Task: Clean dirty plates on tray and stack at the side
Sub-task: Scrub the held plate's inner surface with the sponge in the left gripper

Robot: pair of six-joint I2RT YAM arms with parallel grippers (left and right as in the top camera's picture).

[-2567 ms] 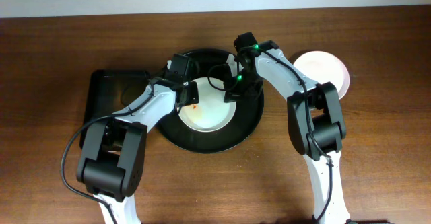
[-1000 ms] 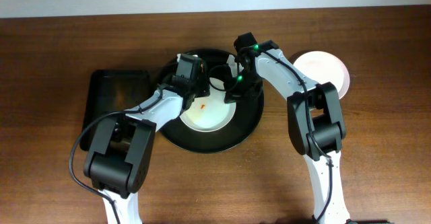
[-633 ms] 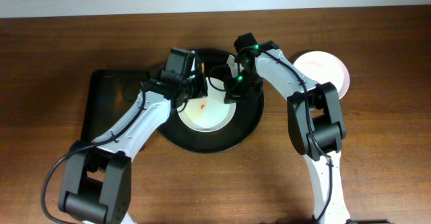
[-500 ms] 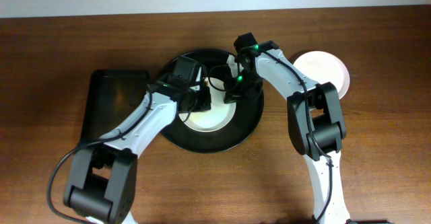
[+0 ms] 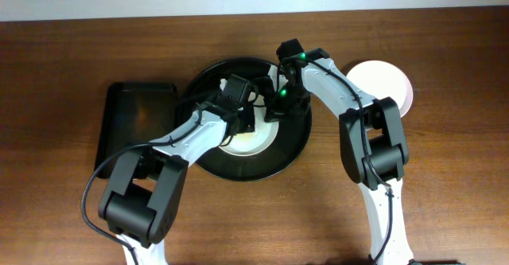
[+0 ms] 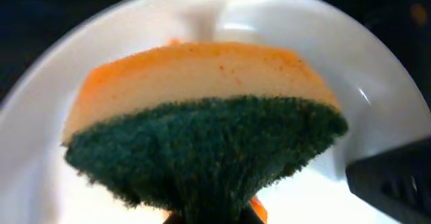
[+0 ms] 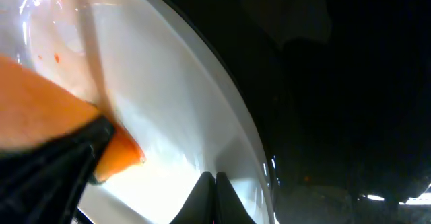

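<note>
Dirty plate (image 5: 254,142) beneath left claw (image 5: 247,119) gripping sponge (image 6: 202,123).

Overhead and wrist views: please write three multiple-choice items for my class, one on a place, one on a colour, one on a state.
1. Where does the plate under the sponge lie? A on the rectangular tray; B on the round tray; C on the bare table.
2. What colour is the rough side of the sponge? A blue; B white; C dark green.
3. The left fingers are: A shut on the sponge; B open and empty; C shut on the plate.
Key: 1 B, a black rim rings the plate; 2 C, the left wrist view shows green below orange; 3 A, the sponge sits clamped in that view.
</note>
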